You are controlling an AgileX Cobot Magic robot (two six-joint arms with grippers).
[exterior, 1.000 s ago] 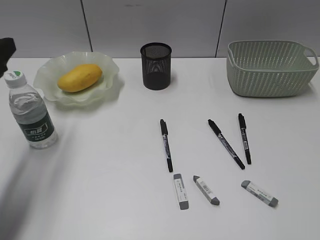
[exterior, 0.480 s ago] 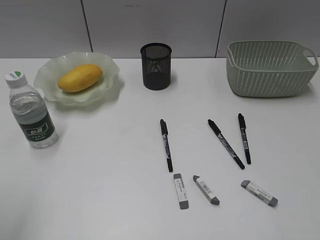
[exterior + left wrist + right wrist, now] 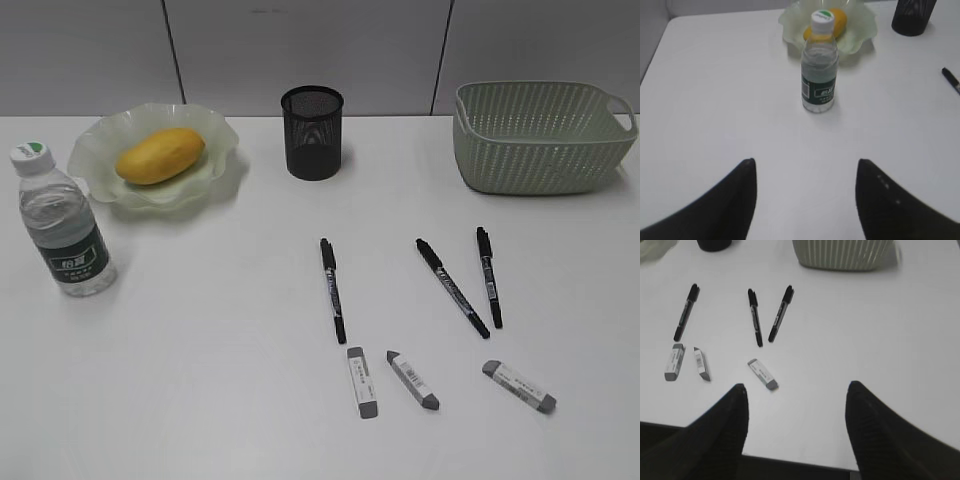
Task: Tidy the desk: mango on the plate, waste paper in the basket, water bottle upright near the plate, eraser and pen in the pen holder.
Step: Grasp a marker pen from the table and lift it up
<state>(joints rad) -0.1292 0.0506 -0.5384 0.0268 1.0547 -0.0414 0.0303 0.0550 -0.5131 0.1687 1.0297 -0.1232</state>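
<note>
Left gripper (image 3: pixel 805 200), gone from the exterior view since a second ago, hangs spread and empty; water bottle (image 3: pixel 60 225) stands upright beside plate (image 3: pixel 155 150); right gripper (image 3: pixel 795 425) likewise spread, empty; pens (image 3: pixel 332 288), erasers (image 3: pixel 362 382) remain on the desk (image 3: pixel 200 380).

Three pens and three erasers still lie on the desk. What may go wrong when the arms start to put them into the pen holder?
1. The middle pen and right pen lie close together, so the fingers may knock one while grasping the other.
2. The erasers are small and flat on the desk; a grasp may slip.
3. The pen holder has a narrow mouth and looks light; a tilted pen may miss or tip it.
</note>
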